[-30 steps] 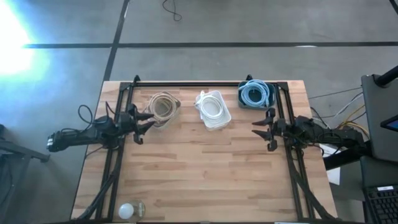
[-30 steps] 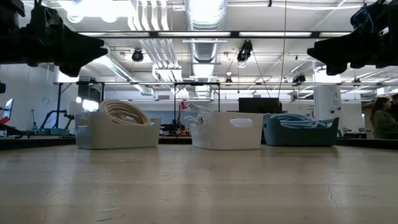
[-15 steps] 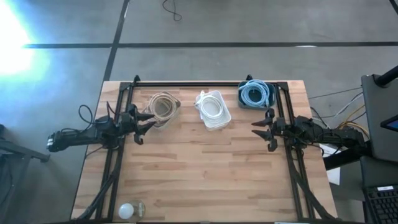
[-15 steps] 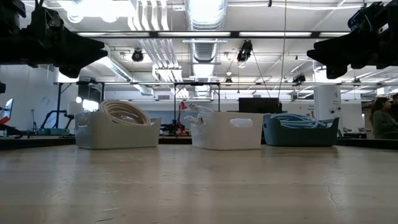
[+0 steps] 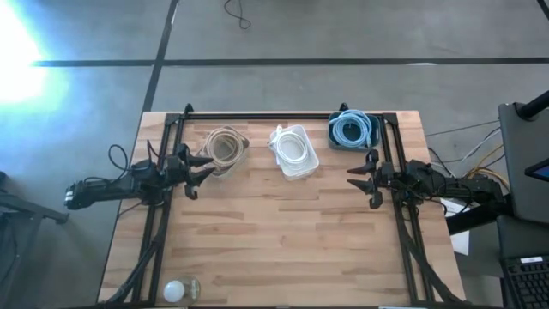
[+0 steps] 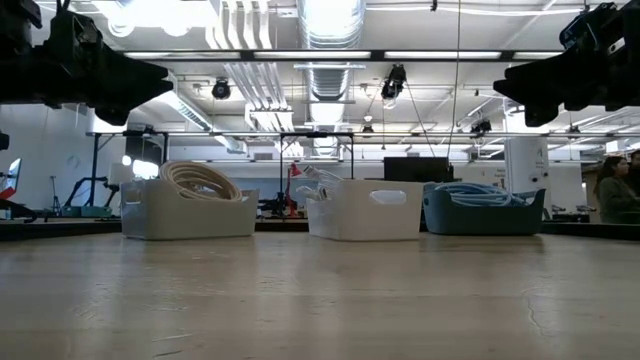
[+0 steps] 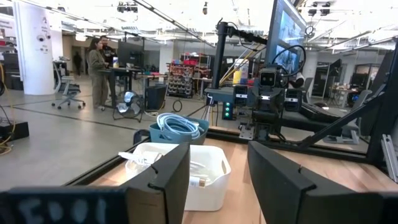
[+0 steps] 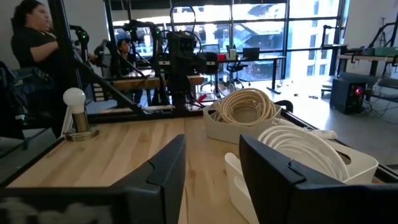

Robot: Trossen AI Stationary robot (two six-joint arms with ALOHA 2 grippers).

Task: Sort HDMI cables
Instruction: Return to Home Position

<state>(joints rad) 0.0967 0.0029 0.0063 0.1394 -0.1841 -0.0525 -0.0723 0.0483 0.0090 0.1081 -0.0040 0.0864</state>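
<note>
Three bins stand in a row along the table's far side. The left bin holds a beige HDMI cable coil (image 5: pixel 225 147) (image 8: pixel 249 106), the white middle bin holds a white coil (image 5: pixel 292 149) (image 8: pixel 306 149), and the blue right bin holds a light blue coil (image 5: pixel 352 130) (image 7: pixel 178 126). My left gripper (image 5: pixel 204 169) (image 7: pixel 217 168) hovers open and level at the table's left side, beside the beige bin. Open and level too, my right gripper (image 5: pixel 352 177) (image 8: pixel 211 168) hovers at the right side, just nearer than the blue bin. Neither has anything between its fingers.
A small white ball-like object (image 5: pixel 175 290) (image 8: pixel 74 99) stands at the table's near left corner. A black frame (image 5: pixel 283 115) runs along the far edge and both sides. People stand in the room beyond the table (image 7: pixel 98 62) (image 8: pixel 31 37). Bare wood spans the middle (image 5: pixel 283 232).
</note>
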